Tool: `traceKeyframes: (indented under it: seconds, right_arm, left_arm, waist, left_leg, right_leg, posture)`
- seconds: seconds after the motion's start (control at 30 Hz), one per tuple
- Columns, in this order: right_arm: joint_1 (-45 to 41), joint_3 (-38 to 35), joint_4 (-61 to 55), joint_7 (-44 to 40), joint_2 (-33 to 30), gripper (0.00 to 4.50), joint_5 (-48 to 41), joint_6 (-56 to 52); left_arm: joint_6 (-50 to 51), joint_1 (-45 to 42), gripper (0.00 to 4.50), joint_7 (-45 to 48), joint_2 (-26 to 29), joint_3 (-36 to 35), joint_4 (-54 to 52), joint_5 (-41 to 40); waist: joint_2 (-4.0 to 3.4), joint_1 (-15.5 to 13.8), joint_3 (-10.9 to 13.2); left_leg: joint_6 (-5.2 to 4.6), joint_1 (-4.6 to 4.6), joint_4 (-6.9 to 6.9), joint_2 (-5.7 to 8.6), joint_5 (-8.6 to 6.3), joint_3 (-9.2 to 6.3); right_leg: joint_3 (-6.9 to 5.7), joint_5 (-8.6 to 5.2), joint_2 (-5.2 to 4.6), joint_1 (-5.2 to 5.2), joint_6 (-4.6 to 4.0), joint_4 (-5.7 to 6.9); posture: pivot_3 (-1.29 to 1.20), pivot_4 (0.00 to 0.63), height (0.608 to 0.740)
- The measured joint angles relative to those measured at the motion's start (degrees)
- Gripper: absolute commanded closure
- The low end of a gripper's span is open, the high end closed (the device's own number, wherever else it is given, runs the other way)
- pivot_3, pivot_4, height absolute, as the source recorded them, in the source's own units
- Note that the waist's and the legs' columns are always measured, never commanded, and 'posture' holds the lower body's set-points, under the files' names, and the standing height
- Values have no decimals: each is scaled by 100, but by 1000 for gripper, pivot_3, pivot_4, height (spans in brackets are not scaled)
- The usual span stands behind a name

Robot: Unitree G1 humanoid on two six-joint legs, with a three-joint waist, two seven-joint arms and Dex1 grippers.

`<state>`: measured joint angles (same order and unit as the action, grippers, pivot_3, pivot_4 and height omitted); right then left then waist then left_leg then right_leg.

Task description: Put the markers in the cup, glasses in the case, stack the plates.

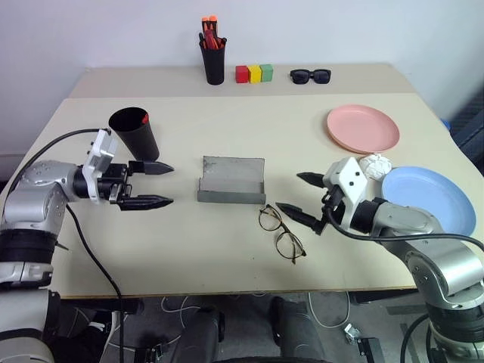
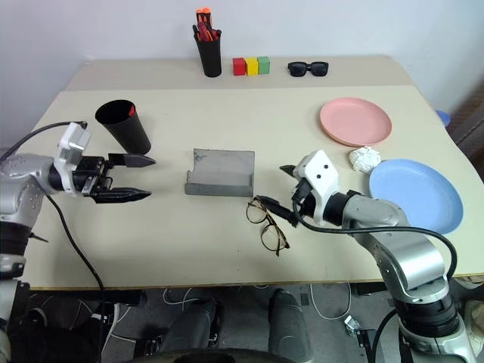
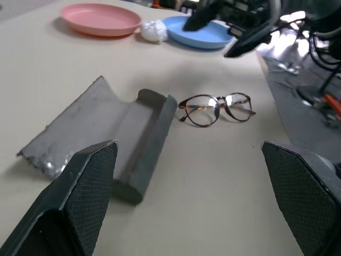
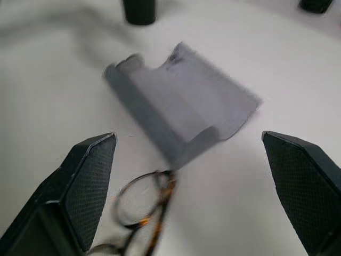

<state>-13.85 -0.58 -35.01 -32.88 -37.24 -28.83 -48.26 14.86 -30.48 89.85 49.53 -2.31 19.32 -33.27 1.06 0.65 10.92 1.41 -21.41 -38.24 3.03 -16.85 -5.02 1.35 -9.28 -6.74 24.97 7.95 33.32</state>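
With both hands empty and spread wide, nothing is held. Nearest, at about 5 o'clock from worktop (image 1: 189,249) centre, the glasses (image 1: 281,232) lie folded shut, lenses flat on the surface, just in front of the case's right corner. The right hand (image 1: 299,197) hovers just beside them at their 2 o'clock, fingers wide, angled down toward the frame. Judgement: thin wire frame, light, springy, easily bent, lenses scratch and slip; the bridge or the rim near a hinge looks the safest pinch, a temple arm would flex and twist. The left hand (image 1: 148,184) is at 9 o'clock, fingers wide apart, pointing at the case (image 1: 231,181), well apart from it. The case sits at centre, hinged open, lid laid back, lining bare; a stiff light shell, likely to slide if pushed.

The cup (image 1: 134,131) is at 10 o'clock, just behind the left hand, upright, with the red marker (image 1: 144,118) tip showing inside its rim, so that part looks done. The blue plate (image 1: 429,198) is at 3 o'clock, the pink plate (image 1: 363,128) at 2 o'clock, apart, unstacked, a crumpled white ball (image 1: 374,165) between them. Plates: rigid light plastic, shallow, best taken by the rim. Farthest, at 12 o'clock: pen holder (image 1: 213,53), coloured blocks (image 1: 254,73), sunglasses (image 1: 311,76).
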Motion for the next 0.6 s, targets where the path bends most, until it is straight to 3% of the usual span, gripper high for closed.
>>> traceKeyframes:
  seconds: [0.3, 0.6]
  right_arm:
    - [-687, 316, -155, 1114, 172, 0, 74, -2193]
    - [-981, 121, -706, 1378, 520, 0, -201, -3703]
  left_arm:
    - [226, 429, 75, -235, -117, -211, -684, -12]
    - [328, 614, 75, -370, -401, -299, -926, -99]
  waist:
    - [1, 15, 0]
    - [1, 10, -1]
  left_leg:
    - [0, -1, 3, 0, 0, 1]
    - [0, -1, 5, 0, 0, 2]
  right_leg:
    - [0, 0, 0, 3, -1, -3]
    - [-1, 0, -1, 5, -3, -1]
  posture:
    - [0, 150, 740]
    - [0, 150, 740]
